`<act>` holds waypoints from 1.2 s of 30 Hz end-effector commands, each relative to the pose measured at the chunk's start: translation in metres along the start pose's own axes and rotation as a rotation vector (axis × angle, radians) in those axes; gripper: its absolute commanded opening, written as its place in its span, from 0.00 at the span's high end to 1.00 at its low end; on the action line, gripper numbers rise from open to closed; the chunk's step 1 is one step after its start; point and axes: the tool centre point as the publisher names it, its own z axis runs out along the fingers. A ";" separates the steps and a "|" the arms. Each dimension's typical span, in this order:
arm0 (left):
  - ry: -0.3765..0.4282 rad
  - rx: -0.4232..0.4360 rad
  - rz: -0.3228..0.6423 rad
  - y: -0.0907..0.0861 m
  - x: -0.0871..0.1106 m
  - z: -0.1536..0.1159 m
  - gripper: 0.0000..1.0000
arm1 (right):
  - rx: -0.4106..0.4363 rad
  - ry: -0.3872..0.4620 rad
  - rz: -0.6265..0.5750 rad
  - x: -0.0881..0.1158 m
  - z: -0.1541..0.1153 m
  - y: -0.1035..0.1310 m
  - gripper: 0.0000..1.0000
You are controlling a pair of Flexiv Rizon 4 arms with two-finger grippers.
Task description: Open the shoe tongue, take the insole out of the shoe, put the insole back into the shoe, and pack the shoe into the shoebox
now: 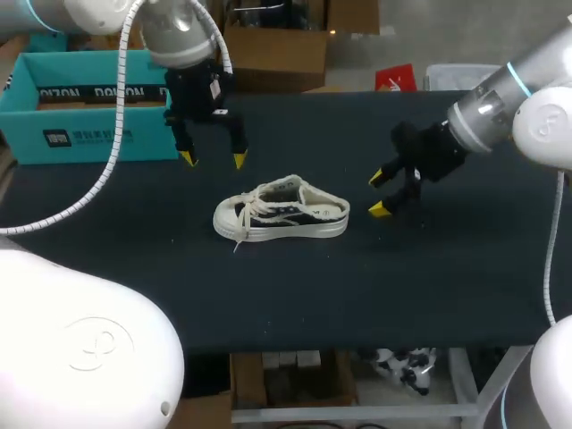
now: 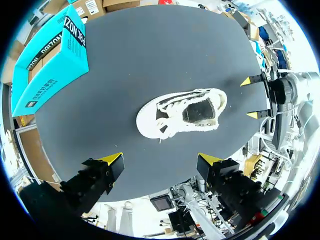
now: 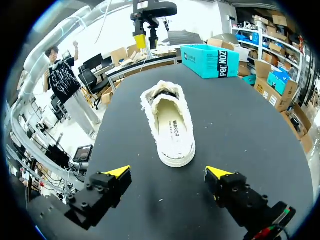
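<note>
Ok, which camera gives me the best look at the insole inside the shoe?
The right wrist view: it looks from the heel straight into the shoe, so the pale insole shows along its length. The left wrist view looks down into the opening, but the inside is dark there. The head view shows mostly the shoe's side.

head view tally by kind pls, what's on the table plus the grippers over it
shoe: 1
shoebox: 1
grippers: 2, the left gripper and the right gripper, both open and holding nothing
total: 4
</note>
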 end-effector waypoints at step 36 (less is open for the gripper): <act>0.012 -0.166 0.057 -0.020 0.059 0.049 0.00 | -0.256 -0.038 -0.173 -0.026 0.099 0.010 0.00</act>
